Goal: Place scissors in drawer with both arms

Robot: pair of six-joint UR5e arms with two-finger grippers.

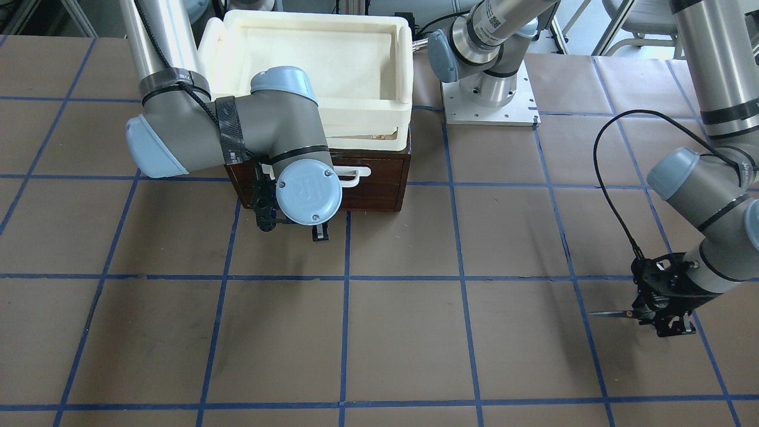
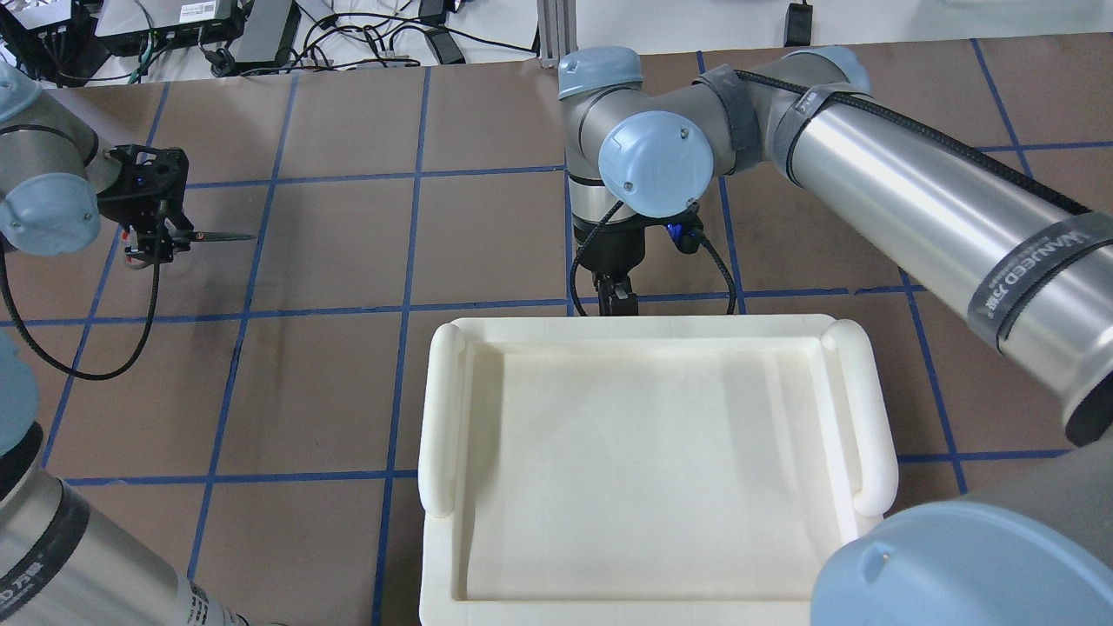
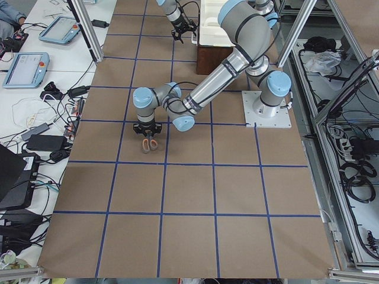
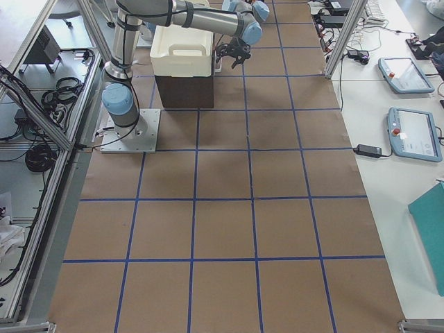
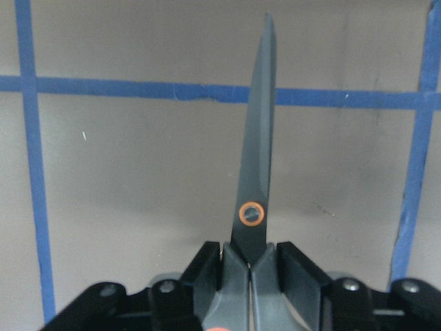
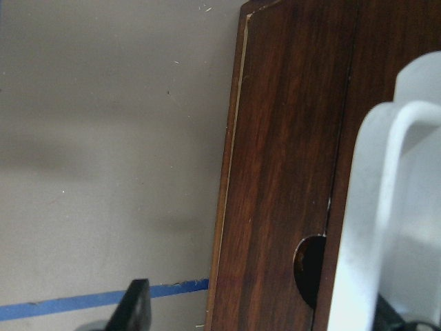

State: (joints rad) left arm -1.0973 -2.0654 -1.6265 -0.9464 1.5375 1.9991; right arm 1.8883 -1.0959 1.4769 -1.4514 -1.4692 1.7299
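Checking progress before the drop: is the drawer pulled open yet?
No, the drawer sits shut: its dark front shows no gap and no pale inside.

Bright, even overhead light; soft shadows on table (image 1: 403, 332); right wrist view blurry (white handle (image 6: 365, 227) worst).

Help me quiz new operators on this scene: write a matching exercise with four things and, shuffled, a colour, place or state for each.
Things:
1. scissors
2. tray
3. right claw
4. drawer

Descriptions:
A. dark brown
B. by the white handle
C. gripped in the left claw
D. cream-white

Pairs: 1-C, 2-D, 3-B, 4-A
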